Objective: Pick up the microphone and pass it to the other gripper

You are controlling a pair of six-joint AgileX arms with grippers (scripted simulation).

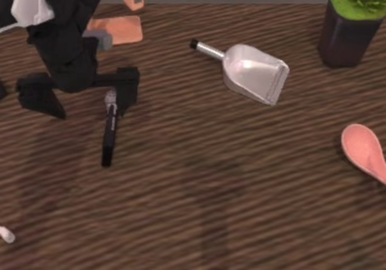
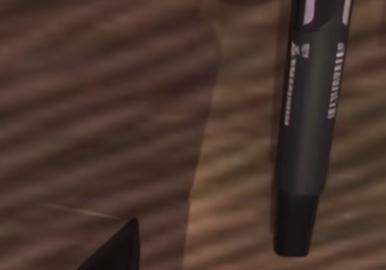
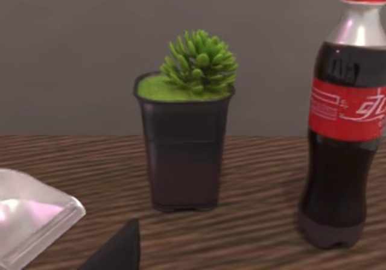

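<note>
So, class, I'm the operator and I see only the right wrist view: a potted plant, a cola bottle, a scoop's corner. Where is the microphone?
Observer: The microphone lies on the wooden table, at the left in the top view.
Operator: Is an arm near it?
Observer: Yes, the left gripper is right at its grey head end. The right arm is outside the top view.
Operator: And which way does the handle point?
Observer: Toward the top view's bottom edge, away from the gripper. The left wrist view shows white lettering on it.
</note>
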